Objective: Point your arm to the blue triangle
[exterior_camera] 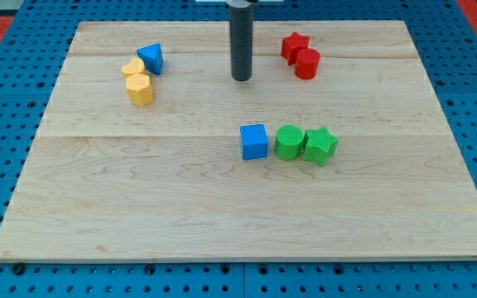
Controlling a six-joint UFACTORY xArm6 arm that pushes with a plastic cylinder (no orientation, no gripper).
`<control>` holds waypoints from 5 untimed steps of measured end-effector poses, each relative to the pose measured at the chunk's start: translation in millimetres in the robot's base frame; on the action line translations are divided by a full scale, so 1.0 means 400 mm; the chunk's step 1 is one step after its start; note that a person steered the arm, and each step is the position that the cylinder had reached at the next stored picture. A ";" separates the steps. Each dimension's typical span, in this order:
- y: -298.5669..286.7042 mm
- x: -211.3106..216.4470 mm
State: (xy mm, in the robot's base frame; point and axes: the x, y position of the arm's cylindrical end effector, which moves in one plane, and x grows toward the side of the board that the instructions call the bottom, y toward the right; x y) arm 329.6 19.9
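The blue triangle (151, 58) lies near the view's top left of the wooden board (180, 207), touching a yellow block (132, 68). A second yellow block (140, 88) sits just below that one. My tip (241, 78) is the lower end of the dark rod, at the view's top centre. It stands to the right of the blue triangle with a clear gap between them, and it touches no block.
A red star-like block (294, 45) and a red cylinder (306, 64) sit together right of my tip. A blue cube (254, 141), a green cylinder (288, 141) and a green star (320, 146) form a row at the middle.
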 end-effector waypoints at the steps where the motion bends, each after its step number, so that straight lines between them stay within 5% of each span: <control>1: 0.148 -0.003; 3: 0.470 -0.008; 5: 0.500 -0.223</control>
State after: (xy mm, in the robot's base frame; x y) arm 240.4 219.9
